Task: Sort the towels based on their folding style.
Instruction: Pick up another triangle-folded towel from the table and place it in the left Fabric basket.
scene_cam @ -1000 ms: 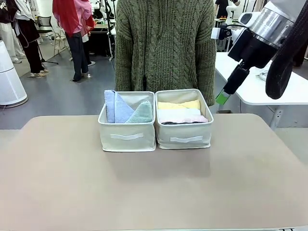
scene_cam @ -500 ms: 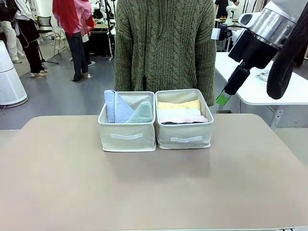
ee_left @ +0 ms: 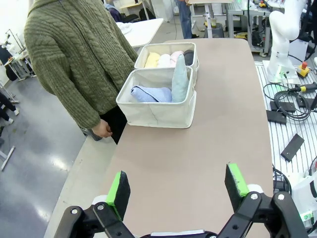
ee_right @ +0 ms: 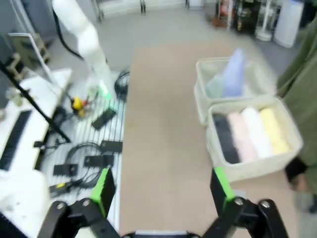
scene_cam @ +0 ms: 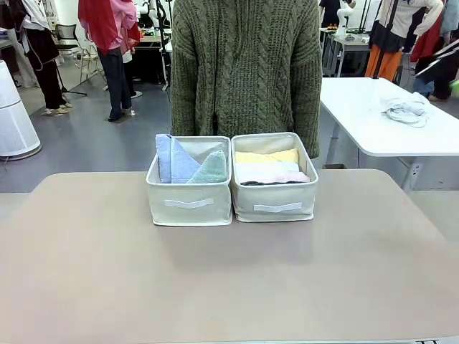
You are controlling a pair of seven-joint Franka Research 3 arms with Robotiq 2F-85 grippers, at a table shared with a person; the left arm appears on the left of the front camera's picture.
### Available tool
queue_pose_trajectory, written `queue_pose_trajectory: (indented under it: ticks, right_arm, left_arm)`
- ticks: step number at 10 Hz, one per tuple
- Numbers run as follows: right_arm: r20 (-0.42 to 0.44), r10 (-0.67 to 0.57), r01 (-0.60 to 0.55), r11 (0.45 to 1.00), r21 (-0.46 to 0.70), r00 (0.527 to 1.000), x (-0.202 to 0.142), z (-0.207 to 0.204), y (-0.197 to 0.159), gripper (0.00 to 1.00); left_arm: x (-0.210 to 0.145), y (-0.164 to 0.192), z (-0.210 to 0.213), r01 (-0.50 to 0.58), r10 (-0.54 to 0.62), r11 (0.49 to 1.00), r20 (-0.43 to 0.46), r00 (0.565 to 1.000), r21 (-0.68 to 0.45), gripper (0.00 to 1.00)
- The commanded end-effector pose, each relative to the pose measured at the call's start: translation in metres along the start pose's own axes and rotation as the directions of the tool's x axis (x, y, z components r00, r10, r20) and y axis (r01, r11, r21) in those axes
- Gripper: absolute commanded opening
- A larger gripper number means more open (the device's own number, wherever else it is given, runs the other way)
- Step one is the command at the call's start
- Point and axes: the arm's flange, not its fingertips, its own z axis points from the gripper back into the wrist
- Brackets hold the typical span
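Beige and bare, the surface (scene_cam: pixel 229 287) carries just 2 fabric bins set side by side at its far edge, right in front of a person in a green knit sweater (scene_cam: pixel 246 64).

From my left wrist view, the left gripper (ee_left: pixel 178 191) hangs with its green pads spread wide and nothing between them. Well ahead of it sits the near bin (ee_left: pixel 157 99), holding the 2 triangle-folded towels: the blue towel (ee_left: pixel 148 94) lying low and the teal towel (ee_left: pixel 180 79) standing on edge beside it. Just beyond is the far bin (ee_left: pixel 168 54) with the rolled towels lined up inside.

From my right wrist view, blurred, the right gripper (ee_right: pixel 161 191) is also spread wide and empty. Ahead of it and off to its right, the closer bin holds 4 rolls lying parallel: the grey roll (ee_right: pixel 225 139), the pink roll (ee_right: pixel 240 134), the white roll (ee_right: pixel 256 130) and the yellow roll (ee_right: pixel 273 128). The triangles sit in the bin past that one.

I read this as sorted: each folding style has its own bin, and no towel lies loose on the surface. The rolls lie packed tight against each other, which I judge keeps them from unrolling; the teal triangle leans on the bin wall to stay upright. Both grippers are well clear of the bins, so I see nothing left to pick.
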Motion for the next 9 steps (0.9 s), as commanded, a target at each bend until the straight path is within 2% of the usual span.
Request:
queue_pose_trajectory:
  ticks: [1, 3, 4, 8, 9]
  right_arm:
    - [0.175, -0.028, 0.027, 1.0, 0.009, 0.984, -0.043, 0.024, -0.025, 1.0]
    - [0.243, -0.037, 0.059, 0.995, -0.086, 0.969, -0.088, 0.05, -0.027, 1.0]
    - [0.232, -0.05, 0.076, 0.992, -0.105, 0.972, -0.102, 0.056, -0.028, 1.0]
    - [0.187, -0.078, 0.103, 0.986, -0.129, 0.979, -0.131, 0.074, -0.03, 1.0]
    - [0.221, -0.09, 0.12, 0.985, -0.124, 0.971, -0.128, 0.064, -0.029, 1.0]
  left_arm:
    - [0.002, -0.001, 0.001, 0.007, -0.007, 1.0, 0.009, 1.0, 0.003, 1.0]
    - [0.002, -0.001, 0.001, 0.007, -0.007, 1.0, 0.009, 1.0, 0.003, 1.0]
    - [0.002, -0.001, 0.001, 0.007, -0.007, 1.0, 0.009, 1.0, 0.003, 1.0]
    - [0.002, -0.001, 0.001, 0.007, -0.007, 1.0, 0.009, 1.0, 0.003, 1.0]
    - [0.002, -0.001, 0.001, 0.007, -0.007, 1.0, 0.009, 1.0, 0.003, 1.0]
